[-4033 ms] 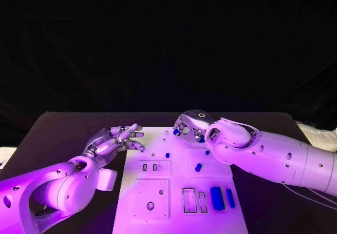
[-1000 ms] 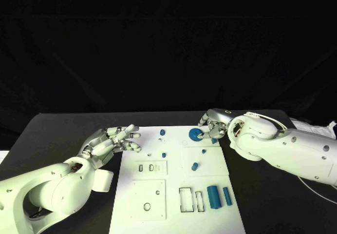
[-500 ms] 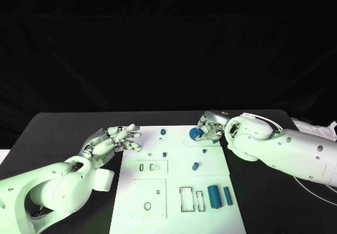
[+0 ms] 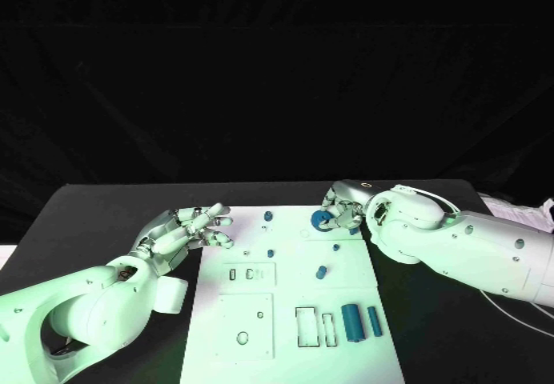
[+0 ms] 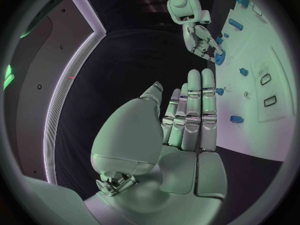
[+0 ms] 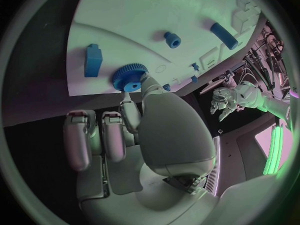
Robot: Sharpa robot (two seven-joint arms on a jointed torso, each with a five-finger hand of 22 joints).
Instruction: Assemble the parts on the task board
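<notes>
Right hand (image 4: 343, 210) fingertips (image 6: 145, 87) pinched on a round blue toothed gear (image 6: 129, 77), held at the far right corner of the white rectangular task board (image 4: 289, 320); remaining fingers (image 6: 78, 135) curled in side by side below the palm; gear in the head view (image 4: 322, 218) partly covered by those fingers, contact with the board surface not determinable.

Left hand (image 4: 185, 230) fingers (image 5: 194, 110) extended, lying close together, holding nothing; fingertips reaching over the board's left edge, near its far end.

Just beside the gear in the right wrist view: a small blue rectangular block (image 6: 93, 60); further along, a short blue round peg (image 6: 172, 39) and a longer blue cylinder (image 6: 224, 35), each apart from the others. Nearer the robot on the board: a large blue upright block (image 4: 353, 323) with a slimmer blue bar (image 4: 373, 320) just beside it, next to two empty rectangular slots (image 4: 313, 328); an oval recess (image 4: 242, 338) on the near left panel.

Right hand overlapping the board's far right corner, partly concealing it; small parts at the board's far end too small to identify; board's near end cut off at the picture edge.
</notes>
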